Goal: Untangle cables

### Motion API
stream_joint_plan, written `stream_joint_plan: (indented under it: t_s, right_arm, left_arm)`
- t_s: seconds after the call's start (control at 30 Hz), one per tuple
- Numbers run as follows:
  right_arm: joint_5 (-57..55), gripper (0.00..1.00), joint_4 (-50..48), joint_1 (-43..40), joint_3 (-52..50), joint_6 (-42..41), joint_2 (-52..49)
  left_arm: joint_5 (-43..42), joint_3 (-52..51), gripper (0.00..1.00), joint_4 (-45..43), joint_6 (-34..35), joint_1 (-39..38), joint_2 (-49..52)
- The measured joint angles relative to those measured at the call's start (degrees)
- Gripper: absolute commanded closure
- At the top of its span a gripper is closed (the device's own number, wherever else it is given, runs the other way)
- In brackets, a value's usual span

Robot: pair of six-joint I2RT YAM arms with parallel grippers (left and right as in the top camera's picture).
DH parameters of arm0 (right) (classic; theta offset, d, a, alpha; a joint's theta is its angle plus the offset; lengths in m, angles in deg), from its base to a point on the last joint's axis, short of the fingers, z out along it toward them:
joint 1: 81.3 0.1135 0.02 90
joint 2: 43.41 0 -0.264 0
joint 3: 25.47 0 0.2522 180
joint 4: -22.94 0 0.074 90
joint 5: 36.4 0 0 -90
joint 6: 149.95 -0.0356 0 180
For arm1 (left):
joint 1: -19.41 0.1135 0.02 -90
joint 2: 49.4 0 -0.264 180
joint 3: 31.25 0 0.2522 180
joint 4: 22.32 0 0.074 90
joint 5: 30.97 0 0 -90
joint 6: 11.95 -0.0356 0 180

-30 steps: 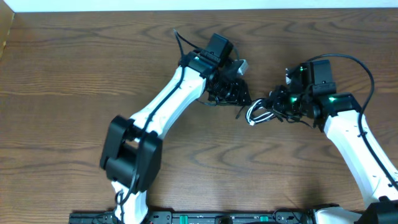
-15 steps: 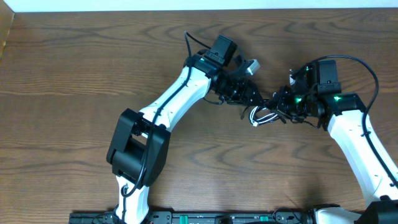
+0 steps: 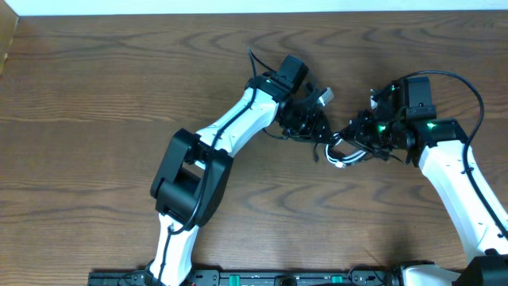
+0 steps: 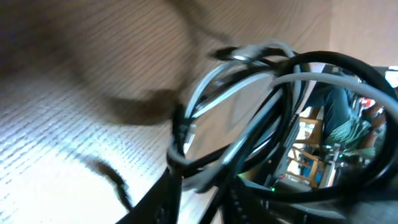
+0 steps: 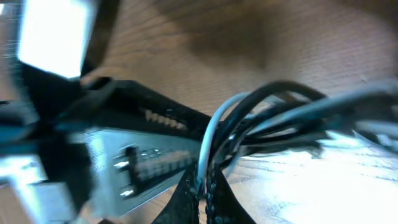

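**Current step: separating the loops.** The cables [image 3: 341, 152] hang above the table [image 3: 95, 95] as one small bundle between the two arms, right of centre. The white cable [image 3: 336, 156] and the black cable [image 4: 336, 62] are still looped through each other.

**Right gripper** [image 3: 361, 137]: clenched. In the right wrist view its fingertips meet on white and black strands at the bundle's right side.

**Left gripper** [image 3: 316, 127]: positioned at the bundle's left side. In the left wrist view the loops pass between its fingers [image 4: 165, 199], which stand narrow. Whether they pinch the strands or only straddle them cannot be determined.

**Next move, as judged:** the left gripper needs a firm hold on a single strand, preferably one colour only. The arms then draw apart slowly, so that the loops slide free rather than tighten.
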Motion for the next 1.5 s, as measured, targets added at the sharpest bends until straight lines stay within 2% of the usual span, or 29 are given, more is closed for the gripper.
stream_joint_plan:
  t_s: [0.13,0.23,0.43,0.67,0.83,1.03,1.27,1.5]
  right_arm:
    - [1.99,0.99,-1.09,0.02,0.00,0.44,0.96]
    - [2.64,0.99,-1.40,0.02,0.00,0.59,3.17]
    - [2.69,0.99,-0.92,0.02,0.00,0.66,8.09]
    - [-3.82,0.85,4.04,0.02,0.00,0.96,8.57]
    - [-6.64,0.83,4.37,0.02,0.00,1.90,4.87]
    - [-7.41,0.74,2.29,0.02,0.00,6.56,-3.02]
    - [-7.48,0.75,-1.09,0.22,0.00,13.84,-9.66]
    - [-8.07,0.85,-7.28,2.12,0.00,18.27,-15.39]
  left_arm:
    - [0.74,0.00,0.81,0.17,0.20,-0.98,0.66]
    - [1.99,0.00,0.92,0.17,0.44,-2.19,0.66]
    - [5.51,0.00,0.93,0.22,1.44,-3.63,0.66]
    - [9.33,0.00,0.92,0.20,3.93,-3.54,0.66]
    - [10.64,0.00,0.93,0.20,6.23,-3.54,0.66]
    - [10.99,0.00,0.93,0.24,8.63,-3.54,0.66]
    - [10.29,0.00,0.92,0.66,9.55,-3.32,0.66]
    - [10.12,0.00,0.92,1.22,10.21,-2.78,0.66]
